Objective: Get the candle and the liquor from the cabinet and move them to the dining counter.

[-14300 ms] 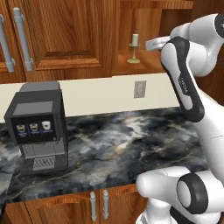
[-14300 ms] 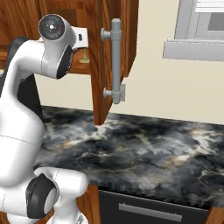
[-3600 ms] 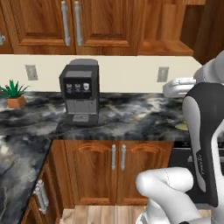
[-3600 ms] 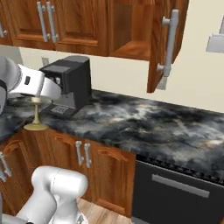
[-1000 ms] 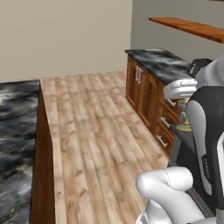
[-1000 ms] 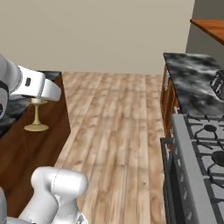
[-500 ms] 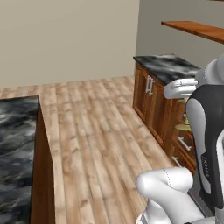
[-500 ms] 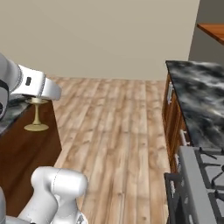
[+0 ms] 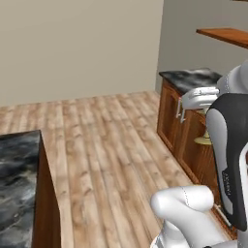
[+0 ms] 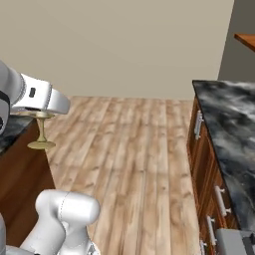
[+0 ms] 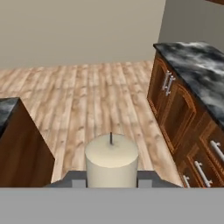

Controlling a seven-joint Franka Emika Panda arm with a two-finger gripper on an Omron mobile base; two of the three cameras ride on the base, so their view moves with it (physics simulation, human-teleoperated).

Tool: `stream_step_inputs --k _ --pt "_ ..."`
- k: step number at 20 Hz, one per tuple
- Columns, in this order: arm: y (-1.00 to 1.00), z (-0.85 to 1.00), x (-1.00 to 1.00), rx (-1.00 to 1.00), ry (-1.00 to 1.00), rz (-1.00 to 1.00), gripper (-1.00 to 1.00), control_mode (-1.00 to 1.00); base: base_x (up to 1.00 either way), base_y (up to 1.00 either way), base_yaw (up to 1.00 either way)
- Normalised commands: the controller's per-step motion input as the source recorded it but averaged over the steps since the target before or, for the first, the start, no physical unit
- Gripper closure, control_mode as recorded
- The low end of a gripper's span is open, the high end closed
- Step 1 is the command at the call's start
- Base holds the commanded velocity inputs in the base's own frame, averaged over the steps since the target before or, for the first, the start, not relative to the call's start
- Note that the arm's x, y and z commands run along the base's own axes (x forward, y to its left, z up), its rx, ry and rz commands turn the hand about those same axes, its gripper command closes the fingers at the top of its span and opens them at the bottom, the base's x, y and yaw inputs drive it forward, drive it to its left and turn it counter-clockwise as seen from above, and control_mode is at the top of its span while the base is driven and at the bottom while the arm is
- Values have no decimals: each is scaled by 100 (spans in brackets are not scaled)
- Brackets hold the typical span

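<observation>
The end effector (image 11: 111, 177) is clenched on the candle (image 11: 111, 161). In the hand view the cream wax with its dark wick stands at 6 o'clock, between the two dark fingertips. In the right base view the olive-gold holder hangs upright under the white hand, at 9 o'clock, with its round foot free in the air above the edge of a dark marbled counter (image 10: 9, 130).

The step in hand, I judge, is carrying the candle to the dining counter. It is best to hold it upright and keep the grip firm while the base drives, then lower the foot flat on the stone before letting go.

I can read no brand, label or writing anywhere.
</observation>
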Motion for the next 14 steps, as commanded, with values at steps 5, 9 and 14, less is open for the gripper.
stream_step_inputs --k 5,9,14 --pt "0 0 0 0 0 0 100 100 100 1 0" --pt "0 0 0 0 0 0 100 100 100 0 0" --pt "0 0 0 0 0 0 100 100 100 5 0"
